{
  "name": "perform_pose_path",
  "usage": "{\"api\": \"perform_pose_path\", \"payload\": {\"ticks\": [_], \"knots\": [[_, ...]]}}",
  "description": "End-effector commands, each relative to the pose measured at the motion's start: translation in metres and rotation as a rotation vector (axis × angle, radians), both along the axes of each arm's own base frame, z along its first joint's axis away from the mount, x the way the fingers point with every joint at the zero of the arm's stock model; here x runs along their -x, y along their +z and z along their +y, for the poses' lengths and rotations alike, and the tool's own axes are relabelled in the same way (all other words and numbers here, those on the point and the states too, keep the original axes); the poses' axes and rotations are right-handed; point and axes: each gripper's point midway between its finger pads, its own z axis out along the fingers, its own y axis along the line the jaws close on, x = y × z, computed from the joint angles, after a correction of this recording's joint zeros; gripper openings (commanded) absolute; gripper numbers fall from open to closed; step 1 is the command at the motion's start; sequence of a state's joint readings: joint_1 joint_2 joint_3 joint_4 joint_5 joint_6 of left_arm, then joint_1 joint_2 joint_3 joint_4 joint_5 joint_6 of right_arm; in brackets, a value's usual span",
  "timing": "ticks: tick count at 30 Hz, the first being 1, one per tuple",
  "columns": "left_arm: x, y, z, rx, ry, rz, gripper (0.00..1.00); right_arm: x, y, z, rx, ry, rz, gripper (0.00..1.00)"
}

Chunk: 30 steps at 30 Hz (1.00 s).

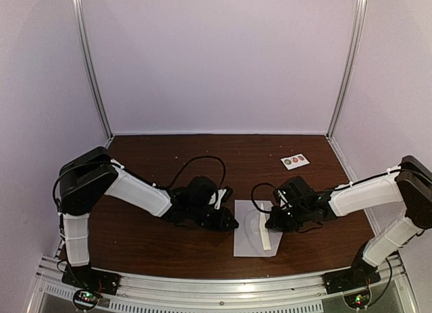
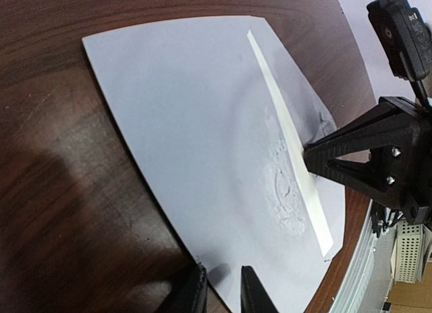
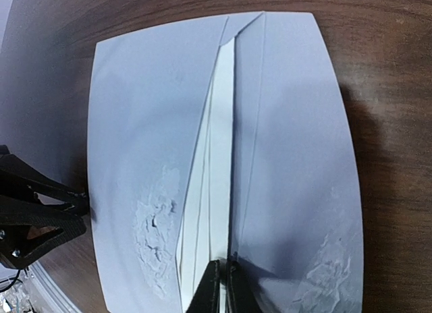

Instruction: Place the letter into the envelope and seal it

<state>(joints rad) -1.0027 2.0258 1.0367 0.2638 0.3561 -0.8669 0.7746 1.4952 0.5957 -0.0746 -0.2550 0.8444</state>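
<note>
Two arms meet over paper on a dark wood table [image 1: 202,151]: the envelope [image 1: 246,244] lies flat near the table's front edge, between my two end effectors, with a long white fold [image 3: 219,137] standing up along its middle. My right end effector [image 3: 221,286] is clenched about midway along that fold, its fingers pressed almost together around the thin paper; whether the fold is the flap or a sheet inside it, I cannot tell. My left end effector [image 2: 223,294] sits at the opposite long edge of the envelope, jaws a little apart, tips down at the paper's border and grasping nothing that shows. Crumpled patches [image 3: 155,232] mark the envelope's face beside the fold and near one corner. Well apart, toward the back right of the table, lies a small white card [image 1: 295,160] bearing three round stickers in a row; any print on it is too small to read.
</note>
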Motion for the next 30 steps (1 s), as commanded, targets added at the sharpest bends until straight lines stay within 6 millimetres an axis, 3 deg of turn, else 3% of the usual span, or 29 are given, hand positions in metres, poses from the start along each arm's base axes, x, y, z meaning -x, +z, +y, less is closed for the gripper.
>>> {"api": "perform_pose_path", "payload": {"ticks": [1,17,22,27,30], "knots": [[0.005,-0.001,-0.010,0.027,-0.026,0.003,0.19,0.009,-0.009,0.007,-0.018,0.026,0.039,0.04],[0.007,0.001,-0.015,0.034,-0.037,0.006,0.17,0.011,-0.008,0.029,-0.057,0.058,0.053,0.03],[0.001,0.002,-0.005,-0.012,0.009,-0.019,0.17,0.008,0.001,0.024,-0.037,0.036,0.030,0.03],[-0.010,0.029,0.009,-0.029,0.076,-0.096,0.18,-0.001,0.032,0.015,-0.022,0.004,-0.043,0.13],[-0.019,0.057,0.018,-0.033,0.117,-0.169,0.26,-0.006,0.057,0.006,0.008,-0.016,-0.095,0.25]]}}
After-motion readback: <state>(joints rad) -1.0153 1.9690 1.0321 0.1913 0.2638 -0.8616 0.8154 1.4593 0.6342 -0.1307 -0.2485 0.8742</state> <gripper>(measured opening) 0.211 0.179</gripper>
